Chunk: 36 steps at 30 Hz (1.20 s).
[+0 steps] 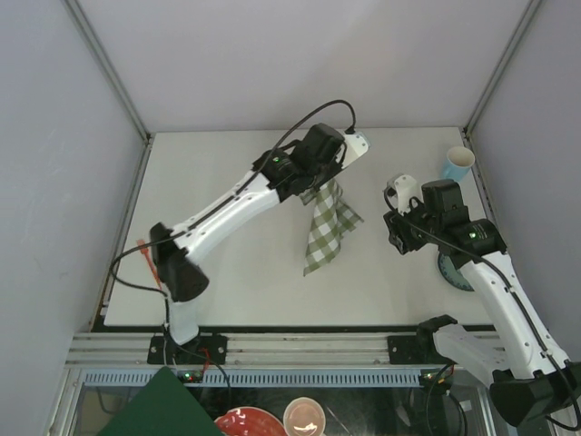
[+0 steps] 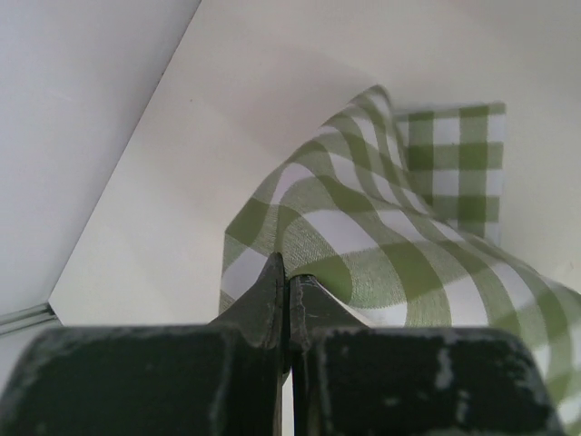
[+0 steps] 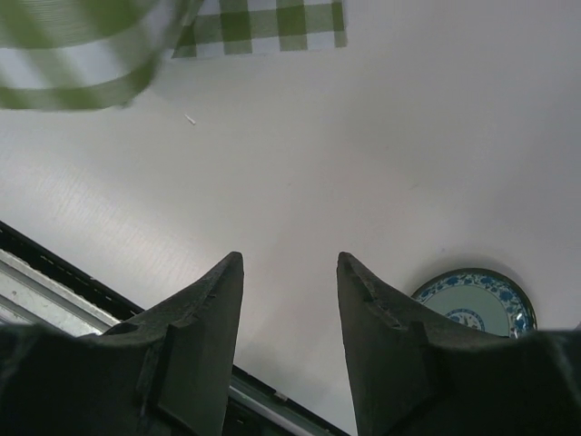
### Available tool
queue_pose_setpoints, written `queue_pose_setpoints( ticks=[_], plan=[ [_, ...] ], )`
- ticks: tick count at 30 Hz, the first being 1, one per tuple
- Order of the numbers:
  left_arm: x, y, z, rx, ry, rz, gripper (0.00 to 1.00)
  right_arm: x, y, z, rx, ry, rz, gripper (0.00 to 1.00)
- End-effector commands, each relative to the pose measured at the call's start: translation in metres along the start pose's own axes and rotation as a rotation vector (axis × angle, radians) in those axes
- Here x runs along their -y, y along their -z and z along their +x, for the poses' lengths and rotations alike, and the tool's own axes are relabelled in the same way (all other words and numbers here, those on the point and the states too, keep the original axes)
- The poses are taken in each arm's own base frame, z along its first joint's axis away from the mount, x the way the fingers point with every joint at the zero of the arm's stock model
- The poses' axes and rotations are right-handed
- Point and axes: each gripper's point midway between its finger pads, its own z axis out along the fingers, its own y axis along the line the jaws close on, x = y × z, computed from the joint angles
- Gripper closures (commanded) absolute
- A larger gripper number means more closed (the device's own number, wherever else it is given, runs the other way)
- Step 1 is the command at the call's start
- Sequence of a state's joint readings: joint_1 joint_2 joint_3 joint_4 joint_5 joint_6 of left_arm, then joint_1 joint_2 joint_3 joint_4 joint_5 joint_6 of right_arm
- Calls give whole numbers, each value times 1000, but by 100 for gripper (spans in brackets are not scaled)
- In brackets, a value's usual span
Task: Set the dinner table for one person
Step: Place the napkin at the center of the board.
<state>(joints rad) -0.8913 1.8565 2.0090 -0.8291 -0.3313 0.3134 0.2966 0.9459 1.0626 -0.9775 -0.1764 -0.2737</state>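
I judge the setting barely begun: my left gripper [image 2: 286, 272] pinches the checked cloth [image 2: 381, 245] hanging beneath it, and my right gripper [image 3: 289, 272] gapes empty near 1 plate [image 3: 472, 304].

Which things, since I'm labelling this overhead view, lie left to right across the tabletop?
Green-and-white checked cloth → right pincer → blue cup. The plate overlaps the cup's span, so it is left out.

Over the dinner table [image 1: 381, 295], cloth [image 1: 327, 222] hangs left of plate [image 1: 451, 272] (cup [image 1: 458, 163] behind plate).

Dinner table [image 1: 227, 272] carries plate [image 3: 467, 304], cup [image 1: 459, 163]; cloth [image 1: 327, 232] end maybe touching.
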Motion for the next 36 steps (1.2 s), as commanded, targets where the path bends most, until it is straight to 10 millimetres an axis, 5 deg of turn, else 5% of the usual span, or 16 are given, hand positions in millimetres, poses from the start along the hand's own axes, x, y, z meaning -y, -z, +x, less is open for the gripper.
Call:
queue_pose_setpoints(
  ticks=[1,9,11,15,18,22,24,29,36],
  plan=[
    [-14,-55,-5,-36,74,-72,100,2,11,-11,58,9,25,53],
    [-34,-124,28,-142,71,-163,96,-9,10,-10,54,23,-34,50],
    [-37,-131,41,-176,66,-173,67,-12,7,-10,48,24,-52,49],
    [-58,-127,58,-199,103,-208,24,-26,2,-8,26,49,-122,47],
    [-86,-109,62,-178,146,-243,0,-37,-2,-4,-6,79,-168,46],
    [-114,-86,74,-177,208,-221,0,-41,-6,0,-34,107,-176,45],
    [-113,-78,87,-184,248,-155,0,-40,-6,1,-42,111,-169,45],
    [-86,-79,118,-198,357,63,0,-42,-7,-1,-36,112,-177,44],
    [-20,-79,120,-242,586,598,6,-37,-13,2,-70,112,-152,44]
  ],
)
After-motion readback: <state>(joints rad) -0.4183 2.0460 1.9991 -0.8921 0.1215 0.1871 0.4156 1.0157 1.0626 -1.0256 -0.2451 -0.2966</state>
